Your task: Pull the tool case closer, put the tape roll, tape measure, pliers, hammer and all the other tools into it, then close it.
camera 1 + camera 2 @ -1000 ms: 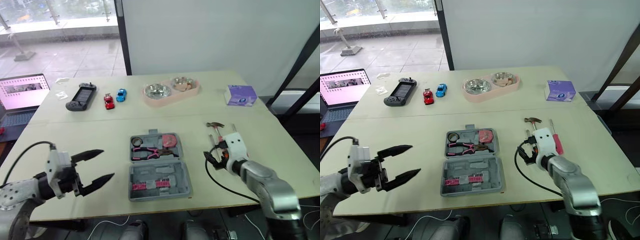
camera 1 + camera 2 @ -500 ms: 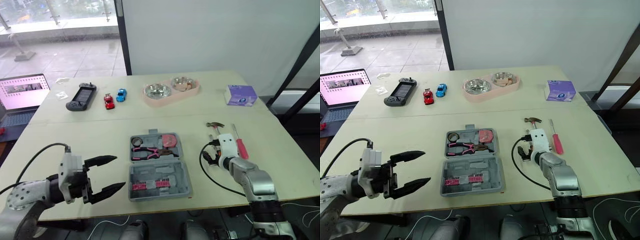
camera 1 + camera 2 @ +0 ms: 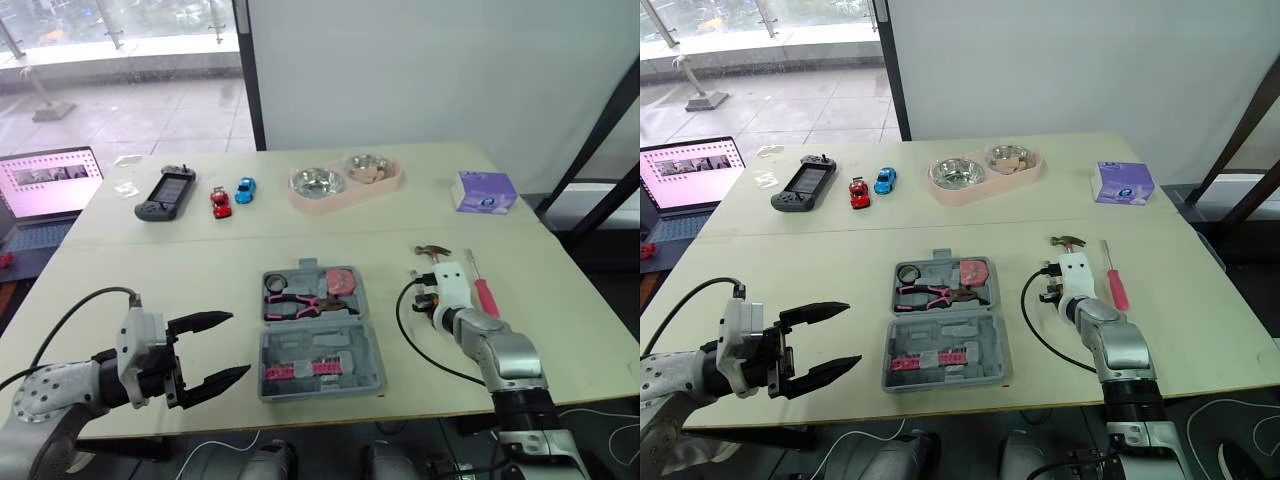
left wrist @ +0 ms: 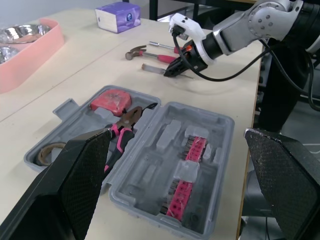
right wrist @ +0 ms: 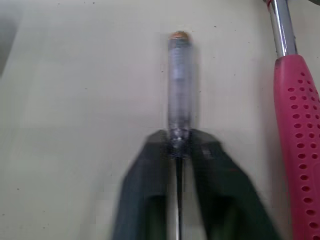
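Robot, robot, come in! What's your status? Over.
Left hand open beside tool case. Right hand shut on clear screwdriver, hammer alongside. Case open, pliers inside.

the left silver-grey rounded metal forearm [image 3: 48, 388] ends in a white box-shaped wrist block [image 3: 138, 346]. a thin black cable [image 3: 78, 306] arcs from that block back over the forearm. the left gripper [image 3: 240, 344] has 2 long, tapered black fingers [image 4: 82, 180] with a fine woven texture. the right silver-grey rounded forearm [image 3: 502, 355] has a black band at its joint and carries a white angular wrist housing [image 3: 450, 281]. a looping black wire [image 3: 404, 335] hangs beside the housing. the right gripper [image 5: 179, 145] has 2 matte black fingers [image 5: 149, 192].
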